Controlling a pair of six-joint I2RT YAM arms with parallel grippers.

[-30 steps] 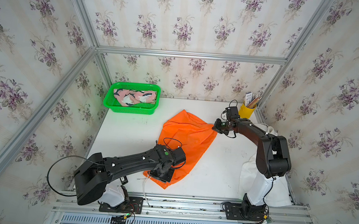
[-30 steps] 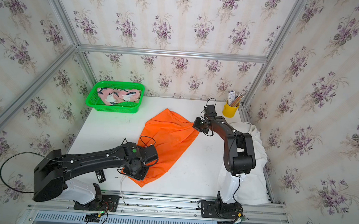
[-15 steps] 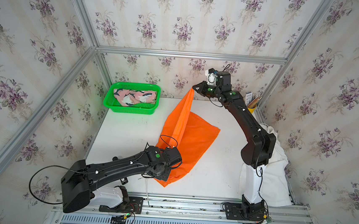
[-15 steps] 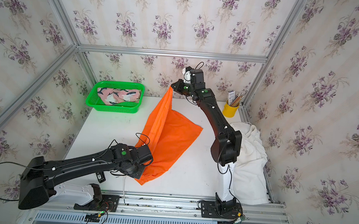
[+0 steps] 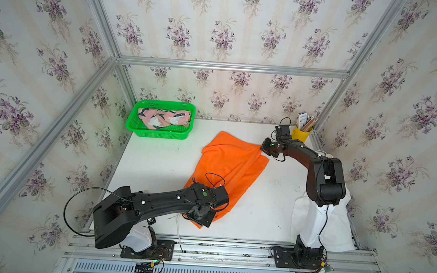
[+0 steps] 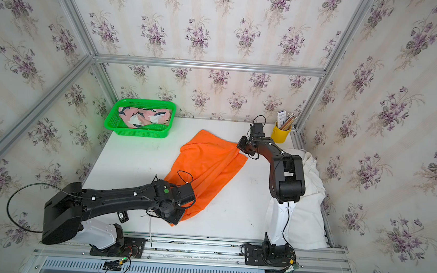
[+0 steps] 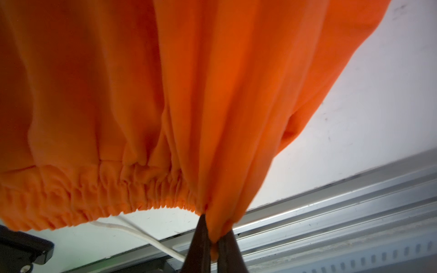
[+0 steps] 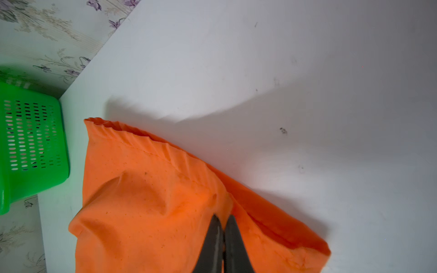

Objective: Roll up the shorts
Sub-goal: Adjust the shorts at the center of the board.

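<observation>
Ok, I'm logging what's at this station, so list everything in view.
orange shorts: one, orange, mid-table, pinched at two ends
printed shorts: one, pink, navy and white, in basket
white shorts: one, white, heaped at right edge
basket: one, green, far left corner
cup: one, yellow, far right corner
pencils: several, mixed, in cup
string: one, white, near front edge
table: one, white, under everything
left claw: one, black, shut on orange shorts
right claw: one, black, shut on orange shorts

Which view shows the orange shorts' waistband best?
Left wrist: the waistband of the orange shorts runs across the frame, gathers clear. Both top views mostly hide it under the left arm; right wrist shows only a hem.
</observation>
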